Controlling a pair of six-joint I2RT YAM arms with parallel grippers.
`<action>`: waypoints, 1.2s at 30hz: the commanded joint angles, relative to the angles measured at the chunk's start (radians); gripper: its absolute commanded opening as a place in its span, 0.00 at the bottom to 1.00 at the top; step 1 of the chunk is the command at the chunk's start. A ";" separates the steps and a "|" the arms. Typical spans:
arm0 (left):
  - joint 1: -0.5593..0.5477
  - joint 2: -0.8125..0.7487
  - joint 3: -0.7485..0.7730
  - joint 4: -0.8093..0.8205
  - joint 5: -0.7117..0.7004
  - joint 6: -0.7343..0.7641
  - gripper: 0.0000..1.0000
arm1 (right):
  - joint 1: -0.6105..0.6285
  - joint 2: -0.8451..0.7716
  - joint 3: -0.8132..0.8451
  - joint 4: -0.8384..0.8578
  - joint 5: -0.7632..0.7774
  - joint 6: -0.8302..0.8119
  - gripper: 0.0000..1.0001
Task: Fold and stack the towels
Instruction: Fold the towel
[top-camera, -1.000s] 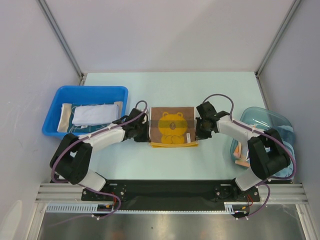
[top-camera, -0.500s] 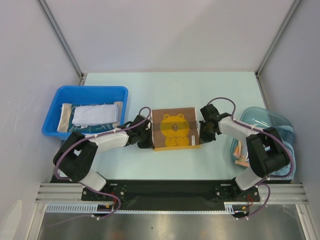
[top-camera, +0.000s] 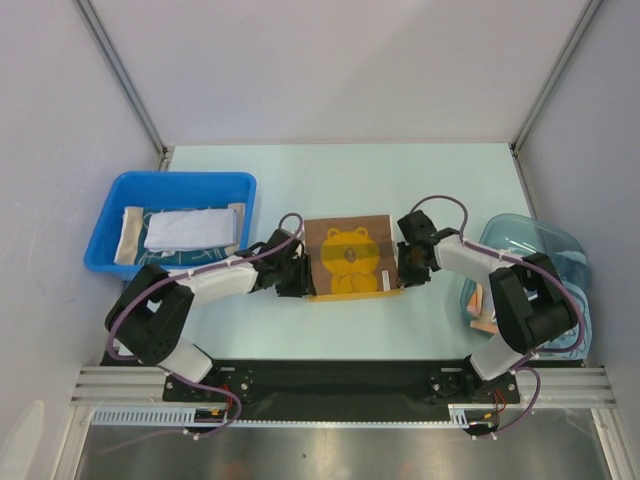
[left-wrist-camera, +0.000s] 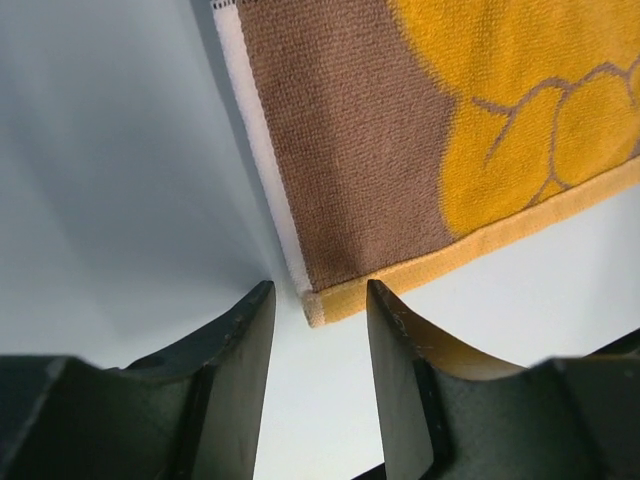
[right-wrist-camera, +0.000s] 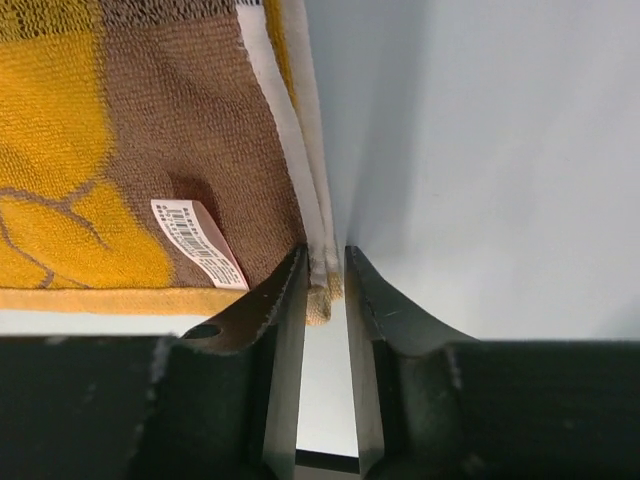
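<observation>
Top external vs a second ago: both arms have barely moved and are still at the towel's near corners. The brown bear towel (top-camera: 350, 258) now sits slightly rotated, and hardly shifted over the last half second. Both claws were clamped then and have since parted.

Left gripper (top-camera: 297, 278): on your left wrist view (left-wrist-camera: 320, 290) the jaws stand clearly apart. The towel's near-left corner lies just ahead of the gap, touching neither finger.

Right gripper (top-camera: 407, 268): on the right wrist view (right-wrist-camera: 325, 252) the jaws are only a narrow slot apart. The near-right corner sits between them. Cannot tell whether the pads press it.

Towel state:
- lies flat mid-table (top-camera: 350, 180), between the two claws, bear face up
- brown field, yellow bear, yellow hem on the near edge, white strip down each side
- stacked edges at the right corner show it is folded
- white barcode tag (right-wrist-camera: 197, 240) lies on the brown near that corner

Around it:
- blue bin (top-camera: 120, 185) far left, well apart, with a pale folded towel (top-camera: 188, 228) on top of other cloth
- clear tub (top-camera: 530, 235) far right, partly hidden by the right arm, with light blue cloth (top-camera: 575, 270) and an orange piece (top-camera: 483, 322)
</observation>
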 joint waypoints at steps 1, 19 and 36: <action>-0.005 -0.032 0.048 -0.084 -0.040 0.039 0.49 | 0.007 -0.066 -0.003 -0.014 0.043 -0.001 0.27; 0.153 0.374 0.602 -0.170 0.006 0.265 0.50 | -0.008 -0.129 -0.055 0.043 -0.087 -0.053 0.21; 0.200 0.533 0.845 -0.247 0.122 0.355 0.53 | -0.143 -0.054 0.153 0.072 -0.159 -0.233 0.38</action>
